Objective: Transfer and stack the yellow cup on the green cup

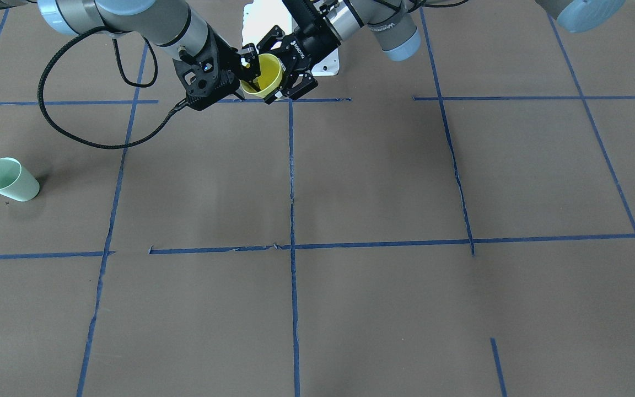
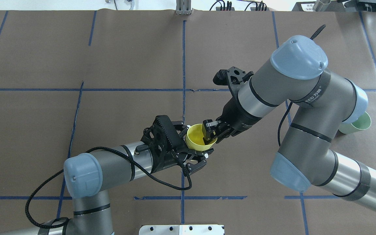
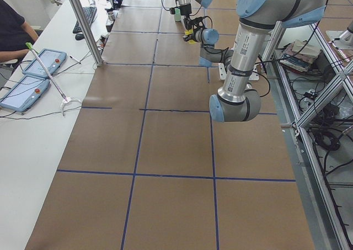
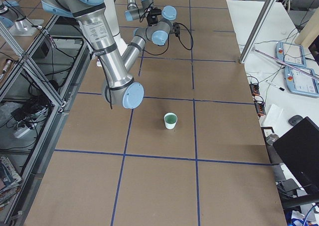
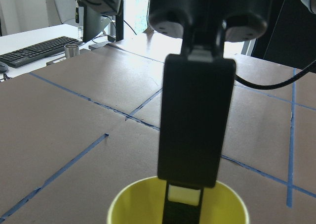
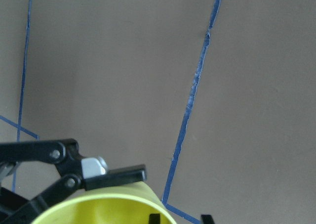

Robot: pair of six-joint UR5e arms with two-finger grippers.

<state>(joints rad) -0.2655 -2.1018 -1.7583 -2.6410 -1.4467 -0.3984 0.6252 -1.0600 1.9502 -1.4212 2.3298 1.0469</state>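
Note:
The yellow cup (image 2: 197, 138) is held in the air over the table's middle, tilted on its side, between both grippers. My left gripper (image 2: 193, 144) is shut on its body from the outside; the cup also shows in the front view (image 1: 267, 77). My right gripper (image 2: 214, 130) is open, with one finger inside the cup's mouth and the other outside the rim. The left wrist view shows that finger reaching into the cup (image 5: 138, 206). The green cup (image 1: 9, 179) stands upright on the table far to my right, partly hidden behind my right arm in the overhead view (image 2: 359, 125).
Blue tape lines (image 1: 292, 182) divide the brown table cover into squares. The white base plate (image 2: 181, 229) sits at the robot's edge. A side bench with tablets (image 3: 33, 76) and a seated person (image 3: 11, 29) lies beyond the far edge.

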